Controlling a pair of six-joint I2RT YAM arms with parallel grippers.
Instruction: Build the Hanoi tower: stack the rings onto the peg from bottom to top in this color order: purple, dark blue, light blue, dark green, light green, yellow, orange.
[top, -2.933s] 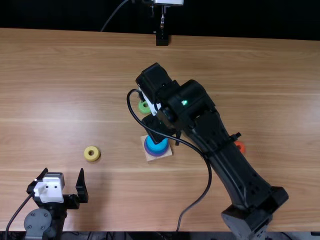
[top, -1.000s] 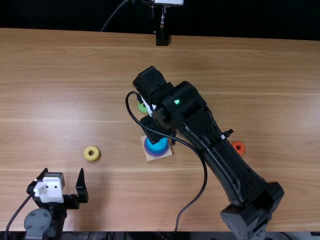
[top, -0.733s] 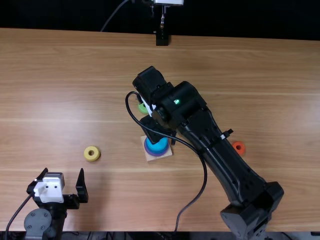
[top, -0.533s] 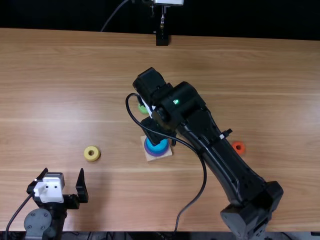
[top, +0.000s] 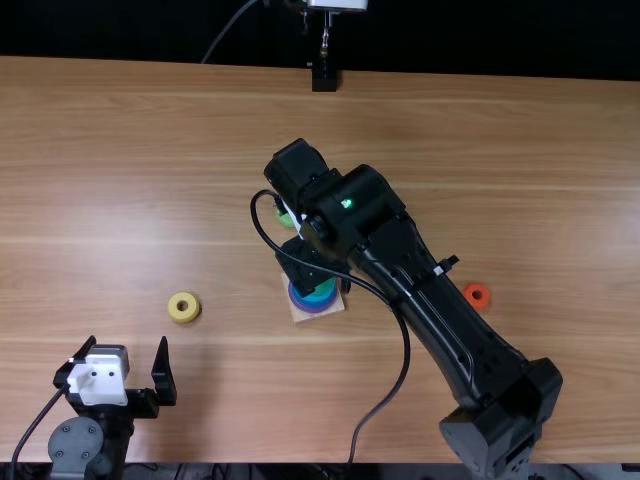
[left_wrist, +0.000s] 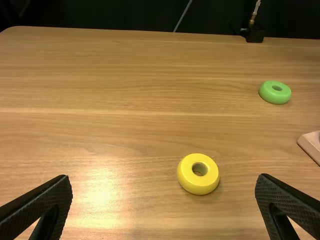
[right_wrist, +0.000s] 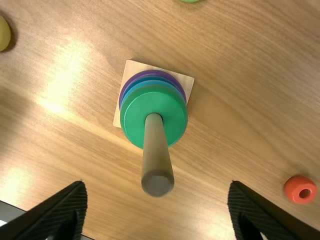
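Right gripper (right_wrist: 157, 186) spread wide, holding nothing; dark green ring (right_wrist: 133, 120) around the peg (right_wrist: 156, 155); best rise straight, clear of the tip, before turning for the light green ring (left_wrist: 270, 96) on the far side

"Where does the top view look from?"
"High over the near edge, steeply down and forward across the whole depth of the surface (top: 120, 150)."
"And the wrist views?"
"Left: lower, from the near left, slanting towards the far edge. Right: steeply down, close above the peg (right_wrist: 157, 155)."
"Any overlap?"
"All three share the yellow ring (top: 183, 307), the light green ring (left_wrist: 275, 92) and part of the wooden base (right_wrist: 131, 69)."
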